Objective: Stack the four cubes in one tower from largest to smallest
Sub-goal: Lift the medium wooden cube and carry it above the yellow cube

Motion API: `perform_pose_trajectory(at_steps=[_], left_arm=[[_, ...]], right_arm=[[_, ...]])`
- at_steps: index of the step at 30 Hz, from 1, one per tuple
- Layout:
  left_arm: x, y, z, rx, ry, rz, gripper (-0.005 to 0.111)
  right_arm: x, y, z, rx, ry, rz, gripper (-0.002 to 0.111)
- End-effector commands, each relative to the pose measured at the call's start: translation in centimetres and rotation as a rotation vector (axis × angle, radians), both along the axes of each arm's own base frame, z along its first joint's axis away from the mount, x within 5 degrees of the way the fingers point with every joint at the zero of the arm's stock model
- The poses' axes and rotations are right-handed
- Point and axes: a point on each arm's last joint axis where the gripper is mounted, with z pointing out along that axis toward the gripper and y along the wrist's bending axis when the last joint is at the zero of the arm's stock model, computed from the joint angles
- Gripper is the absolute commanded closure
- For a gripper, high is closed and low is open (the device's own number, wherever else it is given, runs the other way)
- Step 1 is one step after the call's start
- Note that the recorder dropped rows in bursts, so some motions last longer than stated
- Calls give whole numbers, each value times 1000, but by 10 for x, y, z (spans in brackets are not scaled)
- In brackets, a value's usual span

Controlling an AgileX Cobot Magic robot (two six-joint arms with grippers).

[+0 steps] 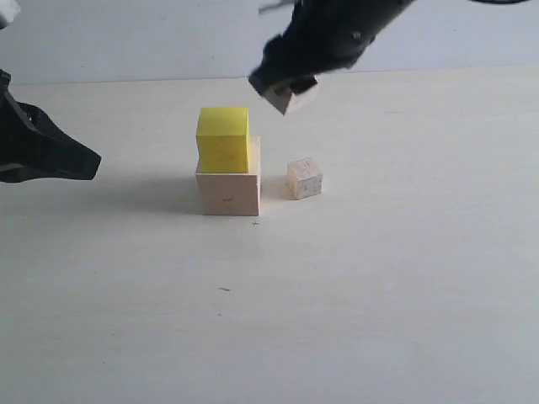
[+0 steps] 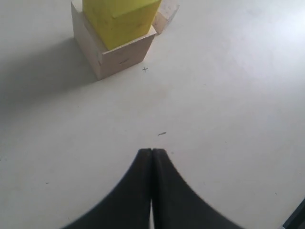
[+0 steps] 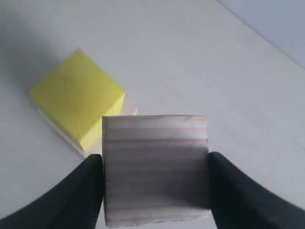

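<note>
Yellow cube [image 1: 223, 139] sits on top of large wood cube [image 1: 228, 192], set toward its left edge in ext. view, so a strip of the wood top shows on the right. Both on pale table [image 1: 379, 295]. Small wood cube [image 1: 304, 178] stands on table just beside the large one's right side, narrow gap btw them, not touching. Right gripper [image 1: 285, 88] is up in the air, clamped on medium wood cube [image 1: 288, 101]. Wrist view shows black fingers [image 3: 78, 195] pressed on opp. sides, grain lines facing cam. Held cube is tilted, corner down, higher than yellow cube's top and off to its right, approx. over the gap btw stack and small cube. Left gripper [image 1: 84, 160] is up in the air at left, well apart from stack, jaws together, tips meeting, nothing btw them.
</note>
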Motion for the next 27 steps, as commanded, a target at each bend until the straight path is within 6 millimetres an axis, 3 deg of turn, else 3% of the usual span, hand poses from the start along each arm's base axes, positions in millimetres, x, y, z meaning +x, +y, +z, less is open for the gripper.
perform_pose_trajectory(at_steps=[1, 5, 10, 17, 27], left_arm=[[1, 0, 1, -10, -21, 12, 107], [1, 0, 1, -15, -23, 16, 107], [1, -1, 1, -26, -20, 19, 107], [0, -2, 2, -52, -8, 24, 107], [-4, -4, 1, -57, 35, 0, 107]], right_arm=[[4, 12, 49, 190, 69, -143, 108], [7, 30, 63, 230, 164, -242, 108], [15, 52, 42, 146, 268, -398, 108], [30, 83, 29, 255, 335, -479, 108], [40, 92, 10, 234, 354, -484, 108]])
